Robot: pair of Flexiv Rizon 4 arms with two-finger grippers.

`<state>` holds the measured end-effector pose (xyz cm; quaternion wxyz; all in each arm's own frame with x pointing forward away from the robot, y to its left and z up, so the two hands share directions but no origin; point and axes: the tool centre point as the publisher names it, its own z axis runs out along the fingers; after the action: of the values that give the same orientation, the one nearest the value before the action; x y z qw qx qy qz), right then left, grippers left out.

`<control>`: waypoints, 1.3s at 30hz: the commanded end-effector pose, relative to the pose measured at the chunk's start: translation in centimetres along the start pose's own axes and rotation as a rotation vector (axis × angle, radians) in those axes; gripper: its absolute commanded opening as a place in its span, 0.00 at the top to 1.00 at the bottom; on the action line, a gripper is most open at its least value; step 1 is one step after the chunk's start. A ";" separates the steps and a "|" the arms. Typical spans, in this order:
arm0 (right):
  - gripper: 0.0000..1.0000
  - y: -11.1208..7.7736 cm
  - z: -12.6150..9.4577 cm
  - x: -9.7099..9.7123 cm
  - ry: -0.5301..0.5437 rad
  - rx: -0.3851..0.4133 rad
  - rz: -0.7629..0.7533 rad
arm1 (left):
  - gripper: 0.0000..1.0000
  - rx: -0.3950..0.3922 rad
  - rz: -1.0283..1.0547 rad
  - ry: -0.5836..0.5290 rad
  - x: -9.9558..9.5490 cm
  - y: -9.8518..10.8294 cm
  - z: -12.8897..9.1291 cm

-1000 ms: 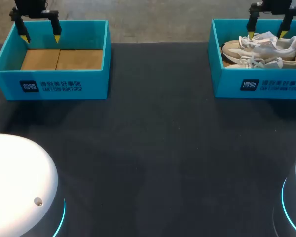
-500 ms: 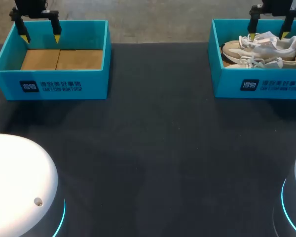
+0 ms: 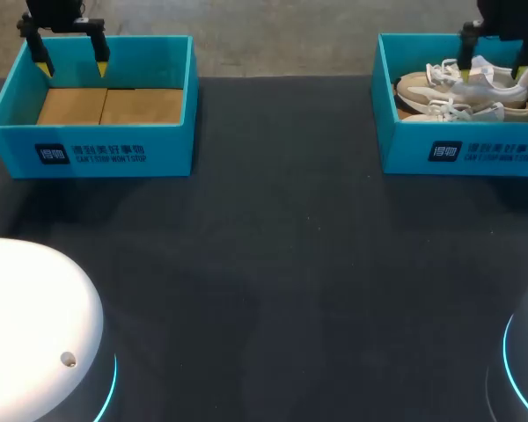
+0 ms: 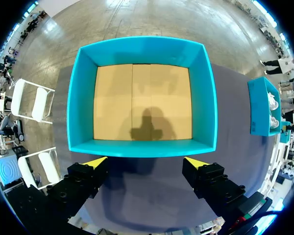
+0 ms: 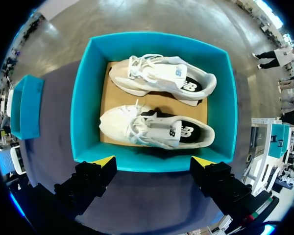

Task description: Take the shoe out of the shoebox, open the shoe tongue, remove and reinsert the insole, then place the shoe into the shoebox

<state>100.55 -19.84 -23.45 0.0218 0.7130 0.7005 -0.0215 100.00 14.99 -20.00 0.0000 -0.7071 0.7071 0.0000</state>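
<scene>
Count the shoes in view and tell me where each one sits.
2. Both lie side by side in the right shoebox: the near shoe by the wall closest to the right gripper, the far shoe beyond it. The left shoebox holds none.

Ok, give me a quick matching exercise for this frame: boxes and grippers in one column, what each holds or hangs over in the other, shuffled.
1 left shoebox
2 right shoebox
3 left gripper
4 right gripper

A fingers open, above the white shoes
B holds both shoes, side by side
C fingers open, above a bare cardboard floor
D holds nothing

Pairs: 1-D, 2-B, 3-C, 4-A.
</scene>
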 end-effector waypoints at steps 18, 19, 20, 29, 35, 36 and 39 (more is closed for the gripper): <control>0.00 1.2 3.6 -6.5 0.005 0.033 0.050 | 0.00 0.000 0.000 0.000 0.0 0.0 0.0; 0.00 1.2 3.8 -6.8 0.008 0.034 0.051 | 0.00 0.000 0.000 0.000 0.0 0.0 0.0; 0.00 1.2 4.0 -7.0 0.008 0.036 0.054 | 0.00 0.000 0.000 0.000 0.0 0.0 0.0; 0.00 1.1 6.3 -8.4 0.027 0.061 0.076 | 0.00 0.000 0.000 0.000 0.0 0.0 0.0; 0.00 0.7 7.5 -8.8 0.044 0.062 0.072 | 0.00 0.000 0.000 0.000 0.0 0.0 0.0; 0.00 0.7 7.7 -9.0 0.047 0.064 0.074 | 0.00 0.000 0.000 0.000 0.0 0.0 0.0; 0.00 0.6 8.1 -9.3 0.051 0.066 0.078 | 0.00 0.000 0.000 0.000 0.0 0.0 0.0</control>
<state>100.94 -29.30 -30.52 -0.0162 0.7403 0.6715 -0.0281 100.00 14.99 -20.00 0.0000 -0.7071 0.7072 0.0001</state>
